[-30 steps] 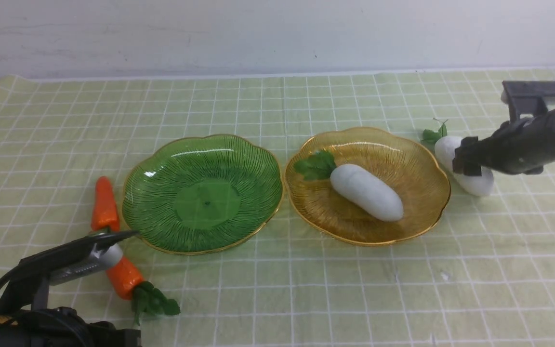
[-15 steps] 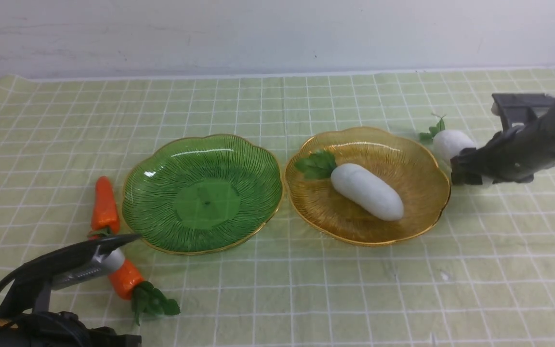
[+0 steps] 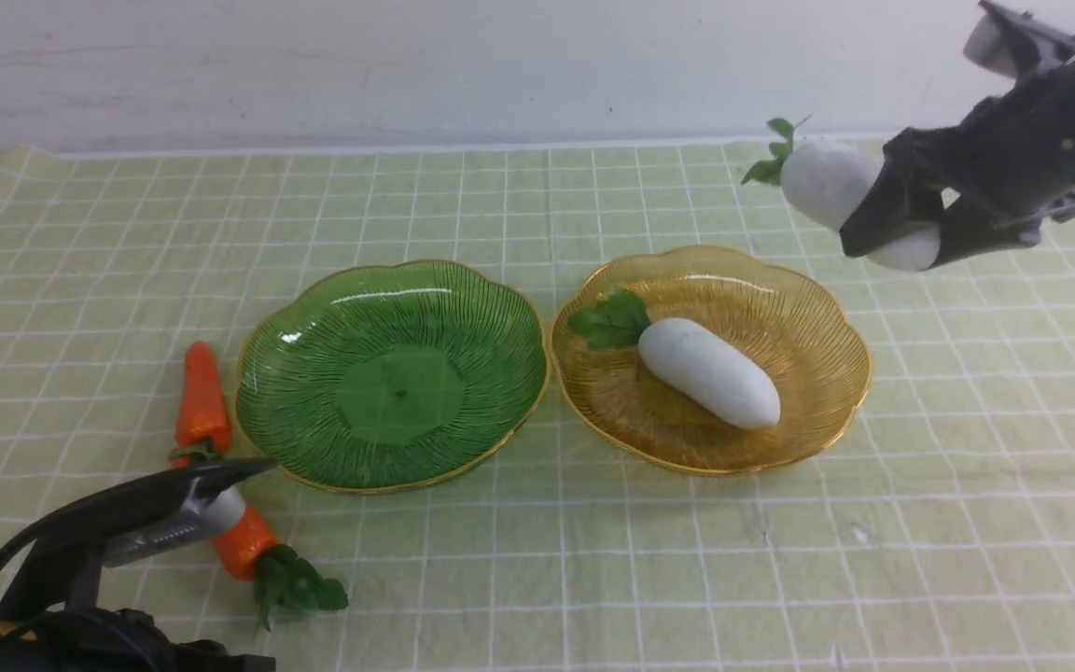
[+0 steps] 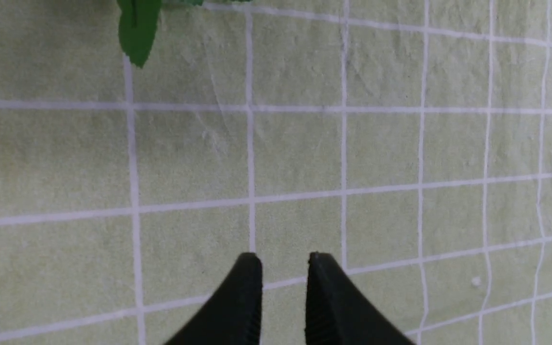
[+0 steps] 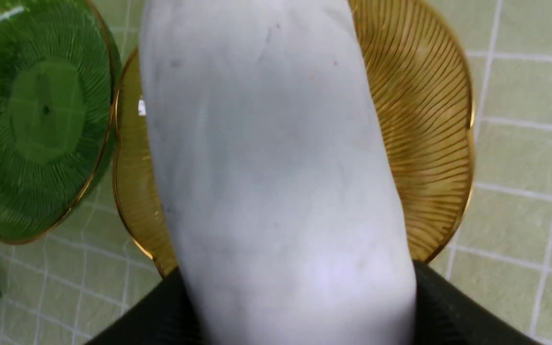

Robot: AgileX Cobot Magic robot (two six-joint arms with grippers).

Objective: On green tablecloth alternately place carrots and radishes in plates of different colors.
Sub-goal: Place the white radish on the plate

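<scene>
My right gripper is shut on a white radish and holds it in the air beyond the far right rim of the amber plate. In the right wrist view this radish fills the picture, with the amber plate below it. Another radish lies in the amber plate. The green plate holds nothing. Two carrots lie on the green tablecloth left of it. My left gripper hovers over bare cloth in front of the nearer carrot, a narrow empty gap between its fingers.
The two plates stand side by side, almost touching. A white wall runs behind the cloth's far edge. The nearer carrot's green leaves point toward the front edge, and one leaf shows in the left wrist view.
My right gripper closed on the radish lying right of the amber plate and lifted it up off the cloth. The left arm has not moved.
</scene>
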